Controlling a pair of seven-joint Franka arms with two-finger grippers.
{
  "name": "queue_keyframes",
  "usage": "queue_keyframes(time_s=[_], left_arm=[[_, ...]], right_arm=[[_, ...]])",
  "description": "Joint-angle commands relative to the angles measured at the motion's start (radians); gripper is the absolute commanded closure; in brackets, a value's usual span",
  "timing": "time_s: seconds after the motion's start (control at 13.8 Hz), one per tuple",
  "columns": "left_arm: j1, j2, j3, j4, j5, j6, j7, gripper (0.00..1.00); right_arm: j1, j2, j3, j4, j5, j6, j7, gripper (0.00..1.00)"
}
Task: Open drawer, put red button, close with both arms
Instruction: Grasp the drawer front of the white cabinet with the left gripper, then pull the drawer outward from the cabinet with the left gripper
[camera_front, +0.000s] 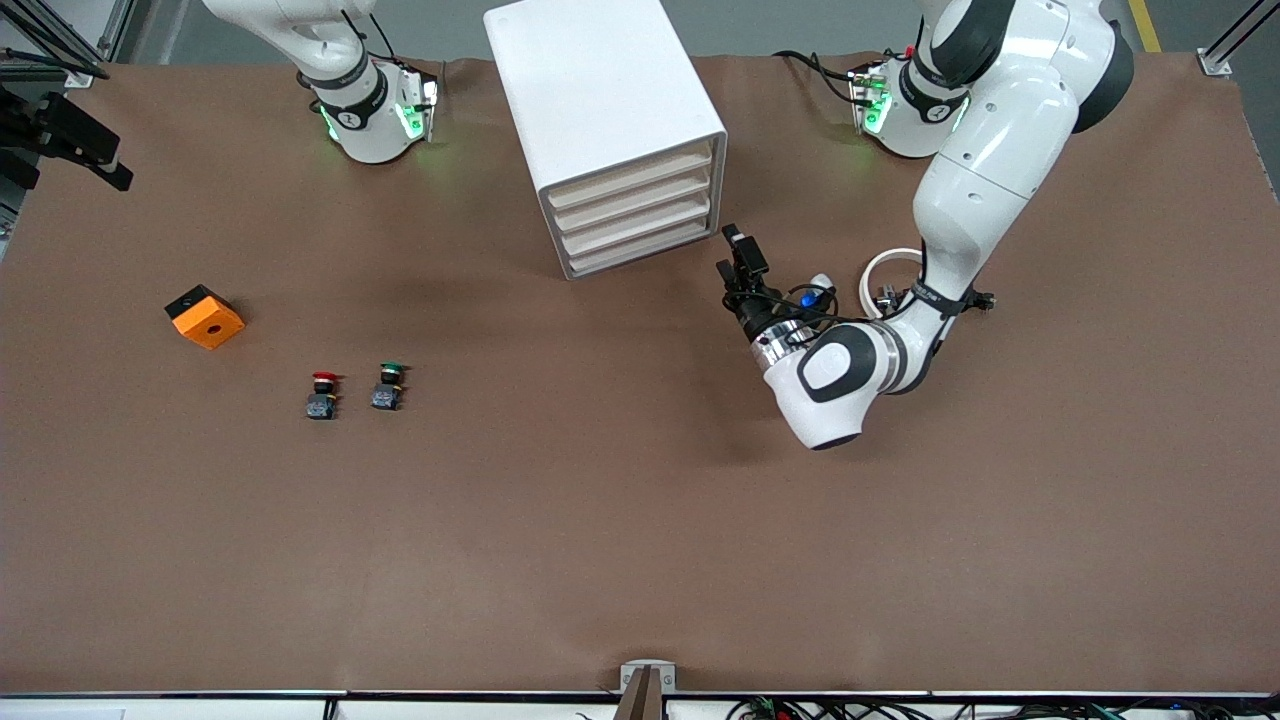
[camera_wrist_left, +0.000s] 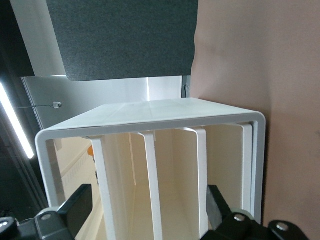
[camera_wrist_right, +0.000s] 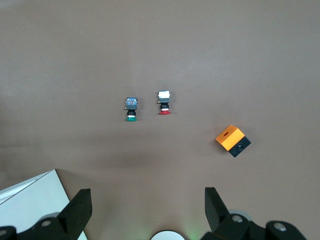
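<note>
I find no readable brand or label anywhere; the only marks are small dark round emblems on the two arm bases, too small to make out. The table (camera_front: 620, 560) is covered in a plain matte brown sheet that wrinkles slightly along the edge by the bases, with grey floor, aluminium framing and a strip light around it. The white cabinet (camera_front: 600, 110) stands between the two bases, its four drawer fronts angled toward the left arm's end of the table. The drawer (camera_front: 632, 176), uppermost of the four, sits shut and flush with the others. I have the left gripper (camera_front: 737, 250) low, just in front of the drawer fronts, its fingers (camera_wrist_left: 76, 206) spread wide and holding nothing; its wrist view looks straight at the cabinet face, turned on its side. A white ring (camera_front: 890, 275) lies on the table close by the left forearm. The red button (camera_front: 322, 394) lies on its side on the sheet toward the right arm's end, nearer the front camera than the cabinet and well apart from it, with the green button (camera_front: 388, 385) just beside it. An orange block (camera_front: 205, 316) with a black side rests closer still to that end. The right gripper (camera_wrist_right: 148, 212) waits high up, fingers (camera_wrist_right: 77, 210) spread and empty, looking down on both buttons, the block and a corner of the cabinet.
</note>
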Motion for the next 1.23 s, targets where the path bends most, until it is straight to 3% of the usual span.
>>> queue_keyframes(time_s=[0.0,0.65,0.72,0.94,1.16], left_arm=[[-0.030,0.018,-0.002,0.023,-0.005,-0.020,-0.053,0.00],[-0.100,0.032,-0.002,0.020,-0.008,-0.061,-0.079,0.00],[-0.107,0.032,-0.002,0.020,-0.008,-0.063,-0.079,0.04],[-0.121,0.032,-0.002,0.020,-0.006,-0.064,-0.080,0.32],[-0.133,0.032,0.000,0.016,-0.003,-0.064,-0.080,0.40]], right_arm=[[0.009,-0.020,0.025,-0.015,-0.046,0.011,0.008,0.00],[0.004,-0.017,0.030,-0.006,-0.046,0.010,0.007,0.00],[0.003,-0.014,0.030,-0.002,-0.046,0.004,0.007,0.00],[-0.002,-0.002,0.027,0.004,-0.046,-0.002,-0.009,0.00],[-0.004,0.038,0.024,-0.014,-0.045,-0.018,0.001,0.00]])
